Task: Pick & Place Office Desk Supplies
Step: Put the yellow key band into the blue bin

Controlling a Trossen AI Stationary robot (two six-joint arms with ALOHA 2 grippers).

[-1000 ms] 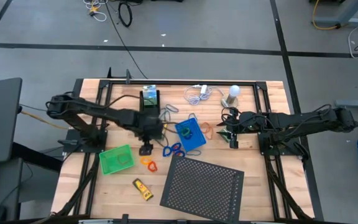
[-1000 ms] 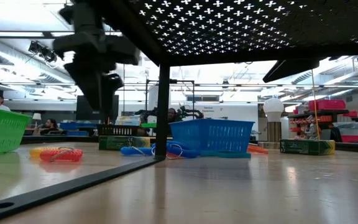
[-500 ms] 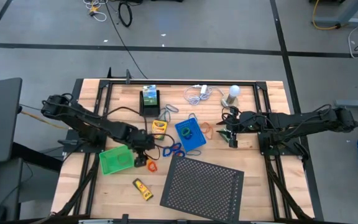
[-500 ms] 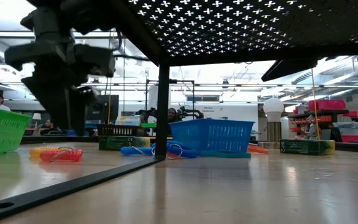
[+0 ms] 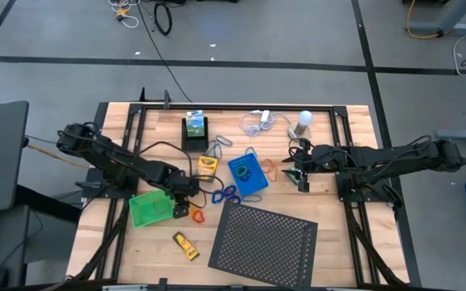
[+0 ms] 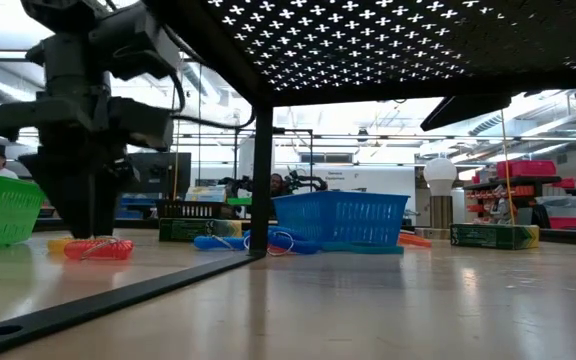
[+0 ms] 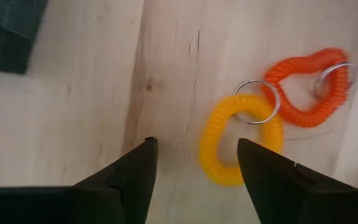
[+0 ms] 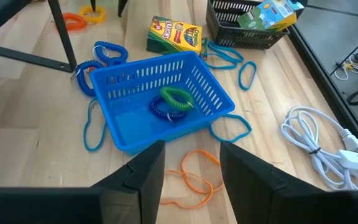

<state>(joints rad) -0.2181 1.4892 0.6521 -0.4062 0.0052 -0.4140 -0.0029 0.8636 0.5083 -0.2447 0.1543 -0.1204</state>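
A yellow coil loop [image 7: 211,149] and an orange coil loop [image 7: 303,87], joined by metal rings, lie flat on the wood just right of the green tray [image 5: 150,208]. My left gripper [image 7: 194,155] is open and points down over them. The yellow loop's one side lies between its fingers, and one finger [image 7: 260,168] stands over the loop's hole. In the low view this gripper [image 6: 78,215] stands low over the loops [image 6: 96,248]. My right gripper [image 8: 191,162] waits open beside the blue tray [image 8: 135,130], which holds a green and a blue coil. My left gripper comes at the yellow loop from above, pointing down, with one finger over the loop's middle. Whether a finger touches the loop I cannot tell. The loop lies flat on the table.
A crayon box [image 5: 207,165], blue loops [image 5: 225,194] and orange bands [image 5: 267,168] lie around the blue tray. A black tray [image 5: 195,129] stands at the back and a yellow tube [image 5: 186,245] near the front. The black perforated sheet [image 5: 264,240] covers the near middle. A white cable [image 5: 257,123] and bulb [image 5: 303,120] are far right.
My left gripper has moved from beside the crayon box toward the table's near left and down, and now stands low over the yellow and orange loops beside the green tray. The loops have not moved.
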